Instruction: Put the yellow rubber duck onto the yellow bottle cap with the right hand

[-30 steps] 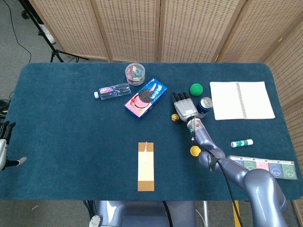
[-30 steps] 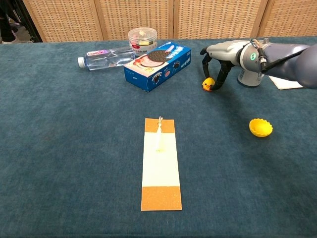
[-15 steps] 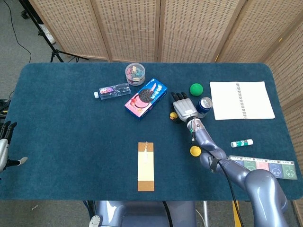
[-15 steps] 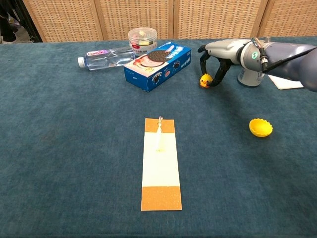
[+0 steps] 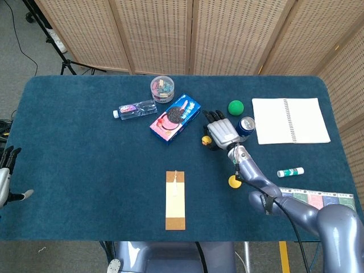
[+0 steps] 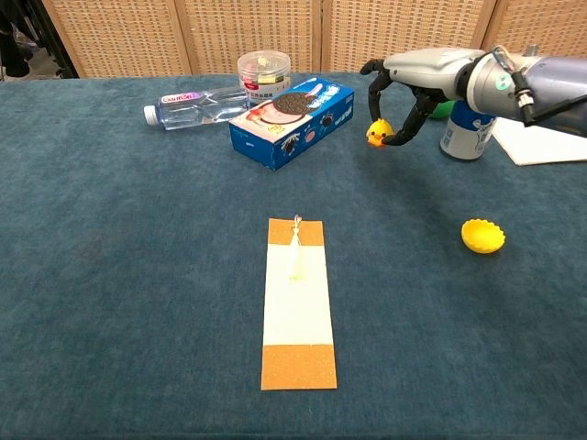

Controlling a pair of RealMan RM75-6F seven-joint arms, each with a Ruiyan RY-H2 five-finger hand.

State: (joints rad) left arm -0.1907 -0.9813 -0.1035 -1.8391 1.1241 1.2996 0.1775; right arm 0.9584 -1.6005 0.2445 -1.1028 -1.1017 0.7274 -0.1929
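Note:
My right hand point(image 6: 404, 87) point(image 5: 220, 132) holds the small yellow rubber duck point(image 6: 375, 134) point(image 5: 206, 140) between its fingertips, lifted above the blue tablecloth just right of the cookie box. The yellow bottle cap point(image 6: 482, 236) point(image 5: 234, 181) lies open side up on the cloth, nearer to me and to the right of the duck, with nothing on it. My left hand point(image 5: 5, 173) shows only at the far left edge of the head view, off the table, its fingers apart and holding nothing.
A blue cookie box point(image 6: 293, 120), a lying water bottle point(image 6: 194, 103) and a round tub point(image 6: 263, 71) stand at the back. A blue can point(image 6: 466, 128) and green ball point(image 5: 235, 107) sit behind my right hand. A bookmark strip point(image 6: 296, 299) lies mid-table; notebook point(image 5: 290, 120), glue stick point(image 5: 290, 172) and card point(image 5: 318, 200) lie right.
My right hand has risen from the cloth with the duck in its fingertips, carrying it slightly left and up. The cap has stayed put.

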